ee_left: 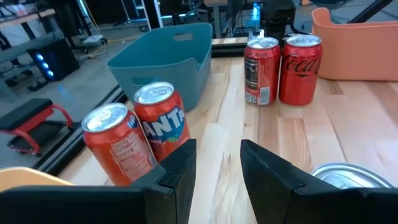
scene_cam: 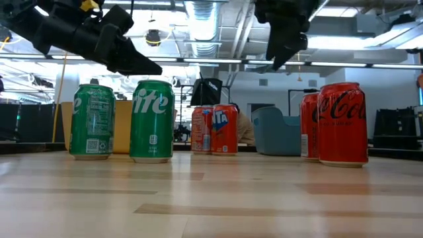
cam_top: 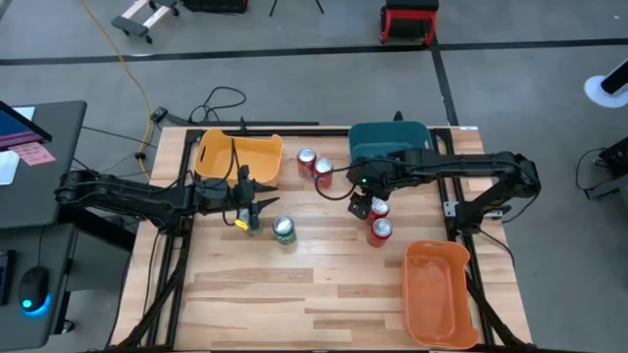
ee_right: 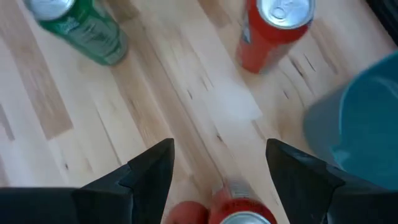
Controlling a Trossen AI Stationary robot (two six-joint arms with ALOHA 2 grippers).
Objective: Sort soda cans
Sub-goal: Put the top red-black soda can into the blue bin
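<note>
Two green soda cans (scene_cam: 92,121) (scene_cam: 152,121) stand upright on the wooden table left of centre. My left gripper (cam_top: 253,208) hovers just above them, open by a narrow gap with nothing between its fingers (ee_left: 217,149). Two red cans (cam_top: 306,159) (cam_top: 323,169) stand near the far edge between the bins. Two more red cans (cam_top: 379,208) (cam_top: 380,231) stand right of centre. My right gripper (cam_top: 359,208) hangs open well above that pair, pointing steeply down; one silver can top (ee_right: 239,214) shows below its spread fingers.
A yellow bin (cam_top: 238,157) stands at the far left of the table and a teal bin (cam_top: 388,145) at the far right. An orange bin (cam_top: 440,292) sits at the near right corner. Bare wood lies along the near edge.
</note>
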